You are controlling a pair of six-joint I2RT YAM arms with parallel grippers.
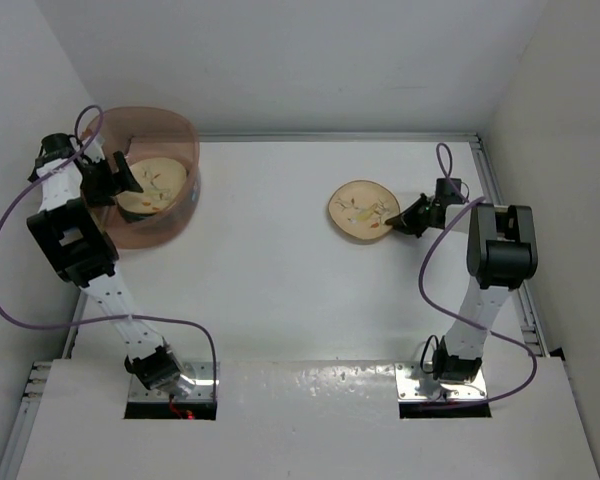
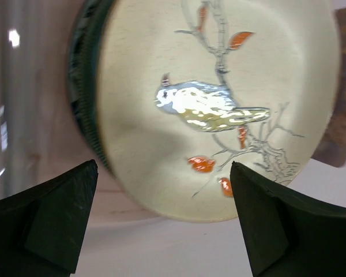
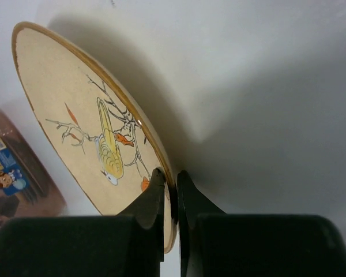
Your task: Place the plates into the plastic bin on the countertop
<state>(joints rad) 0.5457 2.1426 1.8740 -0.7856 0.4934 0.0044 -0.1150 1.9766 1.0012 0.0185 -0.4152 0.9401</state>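
The pink-salmon plastic bin (image 1: 170, 232) stands at the far left of the white countertop (image 1: 280, 290). A cream bird plate (image 1: 158, 183) lies on top inside it, and in the left wrist view this plate (image 2: 219, 86) rests on a dark-rimmed plate (image 2: 81, 98). My left gripper (image 1: 122, 180) hovers open and empty just above the plate's near edge (image 2: 164, 168). My right gripper (image 1: 408, 218) is shut on the rim of a second cream bird plate (image 1: 360, 210), tilted up off the counter at right of centre. The right wrist view shows this plate (image 3: 86, 127) pinched between the gripper (image 3: 170, 183).
White walls enclose the counter on three sides, with metal rails (image 1: 500, 230) along its edges. The bin's wall with a sticker (image 3: 11, 173) shows far off in the right wrist view. Purple cables (image 1: 0, 260) loop beside both arms.
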